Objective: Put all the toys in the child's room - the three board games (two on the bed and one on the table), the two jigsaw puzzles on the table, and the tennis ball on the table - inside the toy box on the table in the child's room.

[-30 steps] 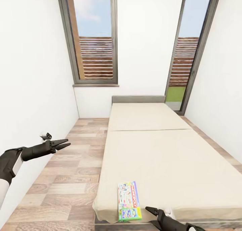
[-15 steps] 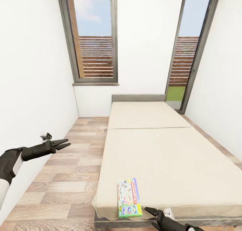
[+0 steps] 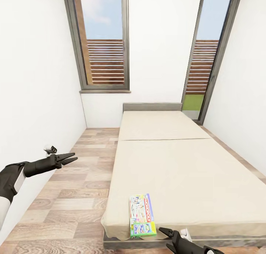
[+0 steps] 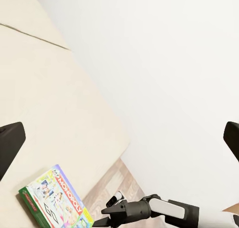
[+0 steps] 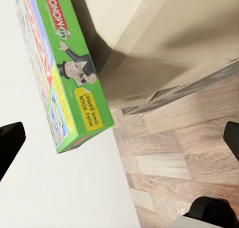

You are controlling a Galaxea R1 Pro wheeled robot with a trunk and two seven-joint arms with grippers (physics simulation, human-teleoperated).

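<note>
Beige mattress covers the bed (image 3: 177, 165), which runs from the near edge of the head view away to a low grey headboard (image 3: 152, 107) against the far white wall. One board game (image 3: 142, 215) lies flat on the near left corner of the mattress, its long side pointing down the bed and its green end just at the near edge. In the right wrist view the same box (image 5: 59, 73) shows a green side with a cartoon man in a top hat and red lettering, beside the mattress corner, with the wood-plank floor (image 5: 189, 148) past the bed. In the left wrist view the box (image 4: 56, 199) sits on the mattress with the right arm close beside it.

The right hand (image 3: 168, 238) is at the near edge of the head view, just right of the game box and near the foot of the bed, apart from the box; its two dark fingers are spread and grasp nothing. The left hand (image 3: 69, 159) is held out over the floor (image 3: 74, 195) to the left of the bed, near the left wall, fingers parted and empty.

Two tall dark-framed windows stand in the far wall, the left window (image 3: 101, 39) above a sill and the right window (image 3: 208, 54) reaching to the floor, both showing brown slatted fencing and blue sky.
</note>
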